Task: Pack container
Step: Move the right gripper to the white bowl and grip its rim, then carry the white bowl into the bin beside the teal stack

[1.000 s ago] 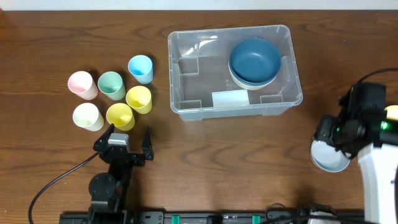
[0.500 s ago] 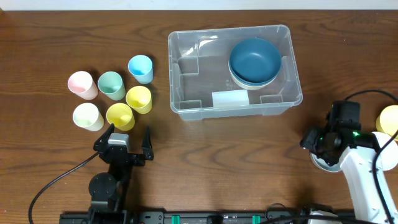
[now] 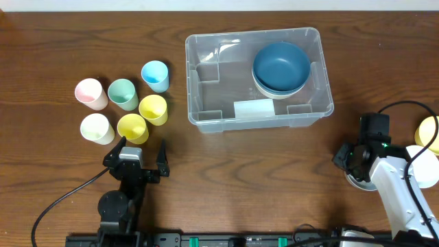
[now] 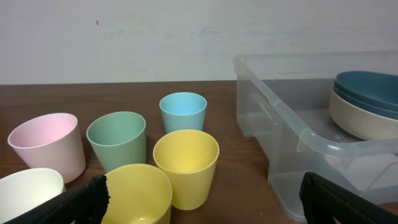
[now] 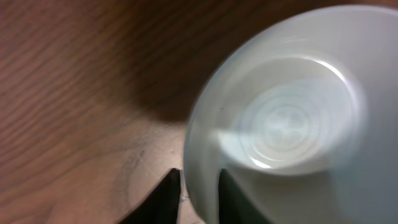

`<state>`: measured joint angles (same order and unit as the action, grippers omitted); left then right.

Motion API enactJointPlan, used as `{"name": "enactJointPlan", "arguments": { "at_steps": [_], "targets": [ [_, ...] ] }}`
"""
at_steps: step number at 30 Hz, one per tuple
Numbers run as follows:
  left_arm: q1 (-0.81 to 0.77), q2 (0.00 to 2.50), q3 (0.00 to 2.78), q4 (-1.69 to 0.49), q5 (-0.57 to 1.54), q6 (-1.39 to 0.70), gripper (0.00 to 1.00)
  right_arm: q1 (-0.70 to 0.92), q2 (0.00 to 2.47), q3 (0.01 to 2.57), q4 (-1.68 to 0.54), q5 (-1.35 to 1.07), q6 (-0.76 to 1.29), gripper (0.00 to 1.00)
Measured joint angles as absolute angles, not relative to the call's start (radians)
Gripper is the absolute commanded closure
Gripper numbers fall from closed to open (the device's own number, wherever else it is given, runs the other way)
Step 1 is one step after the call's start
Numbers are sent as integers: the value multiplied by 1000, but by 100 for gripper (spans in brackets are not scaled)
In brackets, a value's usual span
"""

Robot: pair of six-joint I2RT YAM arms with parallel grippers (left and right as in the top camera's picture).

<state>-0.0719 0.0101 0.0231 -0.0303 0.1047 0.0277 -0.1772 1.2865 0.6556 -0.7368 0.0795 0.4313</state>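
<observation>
The right gripper (image 5: pixel 198 190) has its two dark fingers drawn narrow, one on each side of the rim of a pale bowl (image 5: pixel 286 118), and is still closing on that rim; in the overhead view this is at the lower right of the frame, with the bowl mostly hidden under the arm. The left gripper (image 3: pixel 140 149) stands wide and holds nothing; it sits at the lower left, just below six cups; a yellow cup (image 3: pixel 132 127) lies nearest its fingers. The container (image 3: pixel 219 89) is at upper centre on the dark wooden table (image 3: pixel 55 41), well apart from both grippers; stacked dark blue bowls (image 3: pixel 281 68) fill its right part; a white label (image 3: pixel 254 108) shows on its near wall. Behind the table, the left wrist view shows a plain pale wall (image 4: pixel 124 37).
</observation>
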Motion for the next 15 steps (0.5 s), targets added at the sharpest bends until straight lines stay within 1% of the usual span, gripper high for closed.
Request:
{"name": "enactJointPlan", "arguments": {
  "at_steps": [3, 6, 15],
  "targets": [
    [-72, 10, 23, -30, 104, 28, 2, -177, 1298, 655, -735, 88, 434, 94],
    [-72, 10, 23, -30, 105, 28, 2, -177, 1301, 655, -734, 103, 436, 99],
    [-72, 10, 23, -30, 105, 28, 2, -177, 1301, 655, -723, 126, 436, 99]
  ]
}}
